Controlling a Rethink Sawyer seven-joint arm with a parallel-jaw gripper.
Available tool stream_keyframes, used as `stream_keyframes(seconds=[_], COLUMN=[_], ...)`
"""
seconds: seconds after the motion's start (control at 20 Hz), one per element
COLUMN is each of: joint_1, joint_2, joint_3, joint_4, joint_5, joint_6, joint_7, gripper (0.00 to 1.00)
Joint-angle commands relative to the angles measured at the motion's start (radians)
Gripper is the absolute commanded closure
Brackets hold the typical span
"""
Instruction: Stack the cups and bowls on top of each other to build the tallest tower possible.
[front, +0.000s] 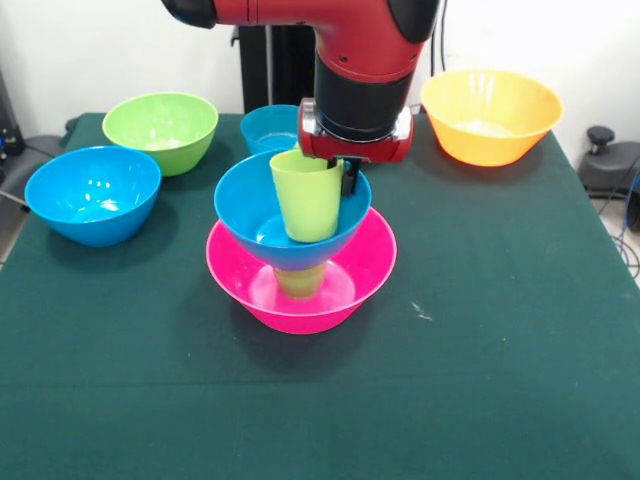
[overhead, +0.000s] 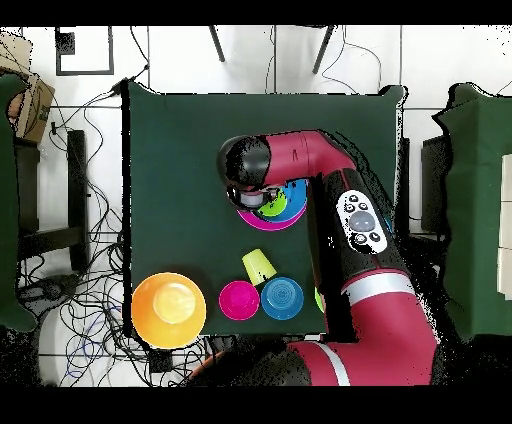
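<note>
Four pieces were counted in the tower, which stood near the middle of the green table: a wide pink bowl as base, a green cup inside it, a blue bowl carried on that cup, and a lime cup set into the blue bowl.

The gripper was recorded directly over the tower, a dark finger lying against the lime cup's rim; it was judged to be pinching that cup, though the far finger was hidden.

Loose stock, placed relative to the tower in the front view: a blue bowl to the left; a green bowl behind that; a small blue bowl just behind the tower; an orange bowl to the right rear. In the overhead view, a small pink bowl and a tipped yellow-green cup were also noted.

Progress was judged as under half: four pieces stacked, six left loose.
</note>
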Motion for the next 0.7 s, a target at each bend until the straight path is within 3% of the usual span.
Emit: stream_keyframes(seconds=[0.05, 0.7], joint_1=[0.014, 0.021], joint_2=[-0.024, 0.015], joint_3=[0.042, 0.034], joint_4=[0.037, -0.035], joint_5=[-0.068, -0.091], joint_6=[-0.003, 0.027], joint_7=[-0.207, -0.223], gripper=[1.0, 1.0])
